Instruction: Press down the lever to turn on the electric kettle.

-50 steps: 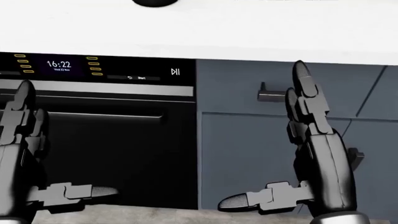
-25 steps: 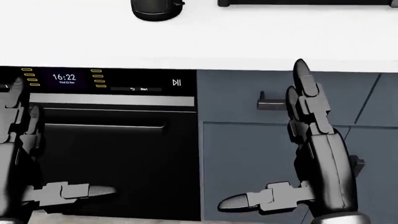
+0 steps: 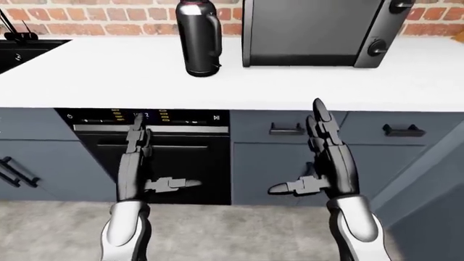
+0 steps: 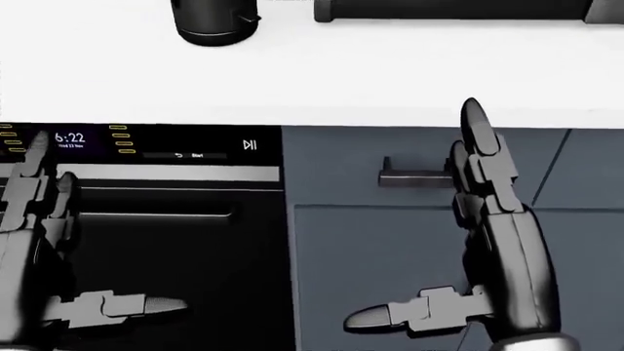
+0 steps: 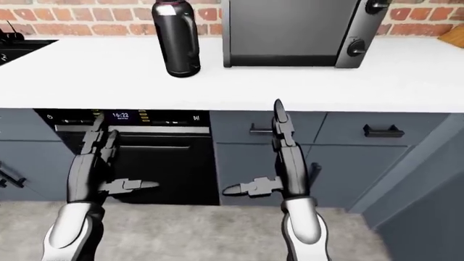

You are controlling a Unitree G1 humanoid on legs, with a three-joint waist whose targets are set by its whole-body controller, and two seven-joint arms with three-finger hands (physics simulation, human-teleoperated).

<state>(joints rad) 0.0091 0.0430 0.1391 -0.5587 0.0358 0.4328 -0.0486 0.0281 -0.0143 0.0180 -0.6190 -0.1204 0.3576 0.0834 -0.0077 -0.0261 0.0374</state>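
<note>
Head cam has tilted up since 1 s ago: more of the white desk (image 3: 101, 81) shows, oven panel (image 4: 146, 146) sits lower, more of kettle (image 3: 198, 37) now in view. Kettle stands upright on desk, just left of microwave (image 3: 319, 32). Left hand (image 3: 137, 163) and right hand (image 3: 322, 157) both wide, empty, below desk edge, near drawer handle (image 3: 286, 129).

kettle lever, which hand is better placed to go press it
Probably the left hand: in the left-eye view the kettle stands on the counter up and slightly right of it, while the right hand hangs further right, below the microwave. Both are open, low.
</note>
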